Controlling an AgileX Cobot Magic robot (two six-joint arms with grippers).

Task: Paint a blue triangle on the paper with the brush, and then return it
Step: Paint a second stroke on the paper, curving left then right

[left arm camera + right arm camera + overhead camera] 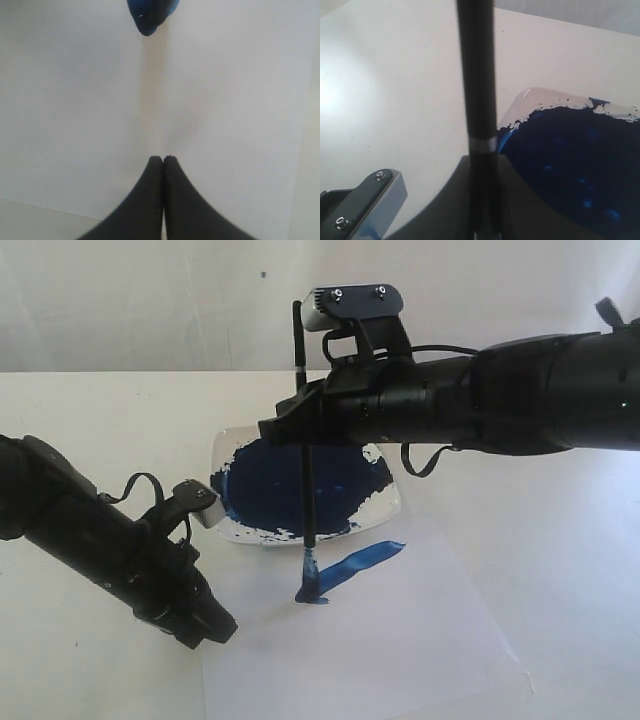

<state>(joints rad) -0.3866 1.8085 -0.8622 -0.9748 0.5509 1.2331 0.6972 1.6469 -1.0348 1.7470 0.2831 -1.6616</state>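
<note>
And here's the blue triangle (360, 560), or what there is of it: one slanted bright-blue stroke and a short stub meeting it at the lower corner, so it's an open angle and not a closed shape yet. It sits on the paper (400, 650) just in front of the dish (228, 445), whose dark paint pool (285, 485) takes up most of the bottom. The brush (307, 500) stands nearly upright with its tip down on the paper, right at that lower corner where the two strokes meet. My read is that we're mid-painting, with the outline about half done. The next move calls for dragging the tip along the missing sides to close the figure, keeping light, even pressure, and perhaps dipping again if the bristles run dry. Only then does the brush go back. The right claw (300, 425) is clamped on the black handle partway up, jaws narrowed around it and holding it firmly vertical, and the silvery band shows above the grip in the right wrist view. Over on the other side, the left claw (163, 160) has its jaws pressed together and holds nothing, low over the paper's near part. Whether it actually pins the sheet to the worktop (100, 410) I can't tell.
</note>
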